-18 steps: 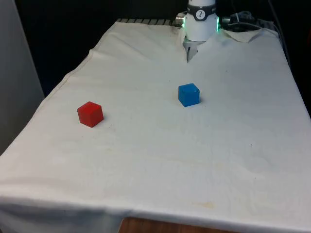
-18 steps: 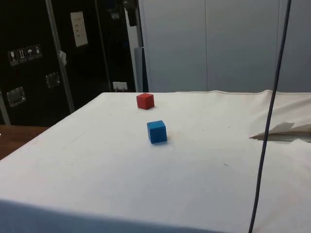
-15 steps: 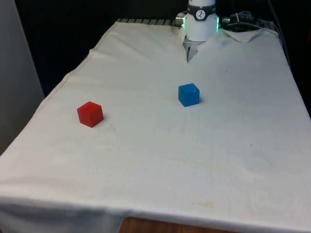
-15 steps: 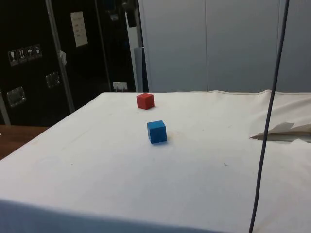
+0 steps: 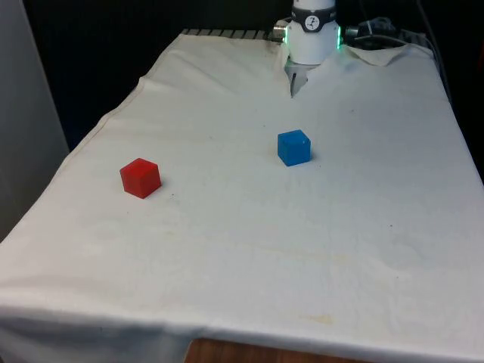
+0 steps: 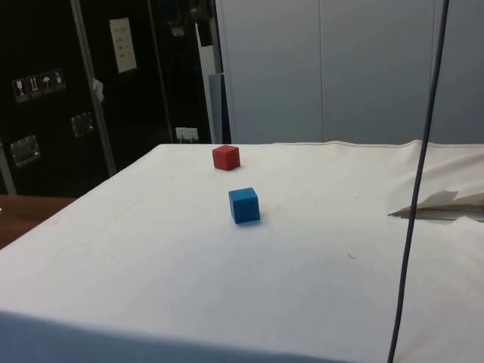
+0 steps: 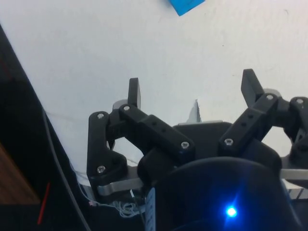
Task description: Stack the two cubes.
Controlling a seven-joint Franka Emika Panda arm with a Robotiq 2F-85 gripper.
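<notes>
1. You have the blue cube [image 5: 293, 147] near the middle of the table [image 5: 249, 249], a little toward the front view's right, sitting flat on the white cloth
2. The red cube [image 5: 141, 178] sits well apart from it, toward the front view's left and close to that side's edge of the table; in the side view the red cube [image 6: 226, 157] lies beyond the blue cube [image 6: 244, 206], near the far edge
3. Around the blue cube you have open cloth on every side; the red cube has open cloth on all sides but the narrow strip toward the table edge
4. The end effector [image 7: 192, 91] hangs above bare cloth with its fingers [image 7: 134, 92] spread wide and nothing between them; a corner of the blue cube [image 7: 186, 6] shows ahead of it
5. A dark cable [image 6: 420, 189] hangs across the side view, in front of the table
6. Against the earlier frames, both cubes lie in the same spots and nothing on the table has shifted
</notes>
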